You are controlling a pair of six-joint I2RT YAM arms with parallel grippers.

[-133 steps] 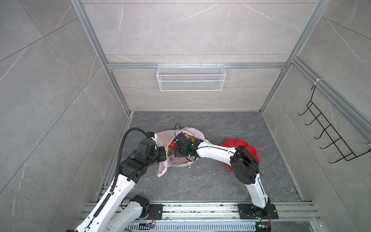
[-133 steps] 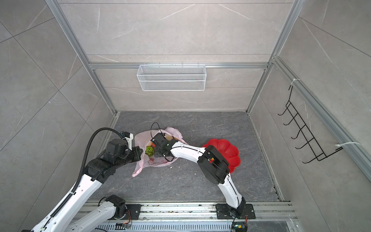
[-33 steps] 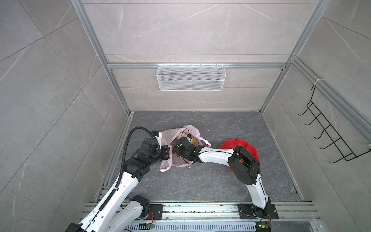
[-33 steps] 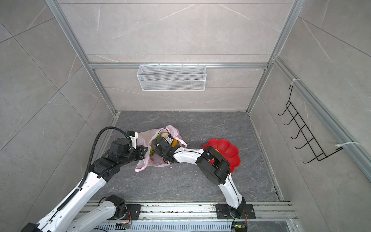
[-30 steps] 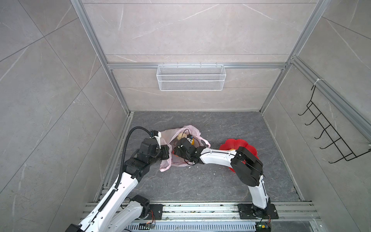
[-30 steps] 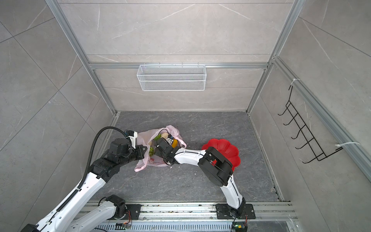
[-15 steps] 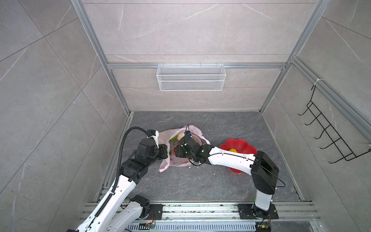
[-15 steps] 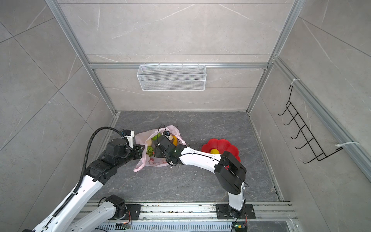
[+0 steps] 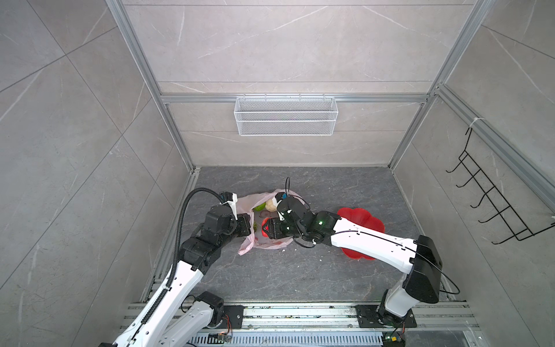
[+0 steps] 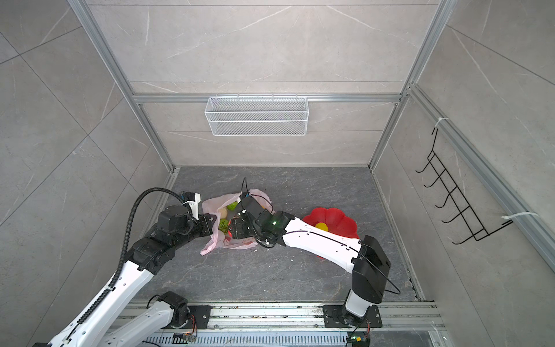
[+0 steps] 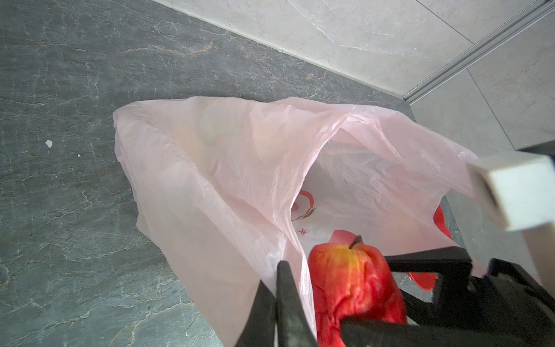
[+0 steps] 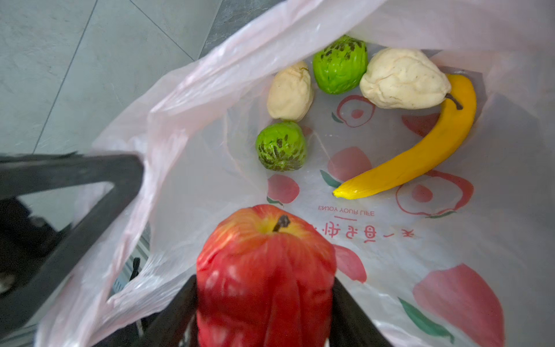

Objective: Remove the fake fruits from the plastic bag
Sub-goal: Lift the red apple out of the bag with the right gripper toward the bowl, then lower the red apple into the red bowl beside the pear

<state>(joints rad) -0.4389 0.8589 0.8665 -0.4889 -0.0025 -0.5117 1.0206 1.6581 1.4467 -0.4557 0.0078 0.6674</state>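
1. Outward swing of right elbow [image 9: 422, 272] noted since a second ago.
2. Red apple [image 12: 265, 240] clamped in right gripper [image 12: 263, 284] at plastic bag [image 12: 390, 144] mouth, a little left of table [image 9: 300, 276] middle; removal judged begun.
3. Bag rim pinched in closed left gripper [image 11: 279, 270].

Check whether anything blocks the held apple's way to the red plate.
Nothing visible does. The right gripper holds the apple at the mouth of the plastic bag, which the left gripper pinches open. The red plate holds one yellow fruit, with room beside it.
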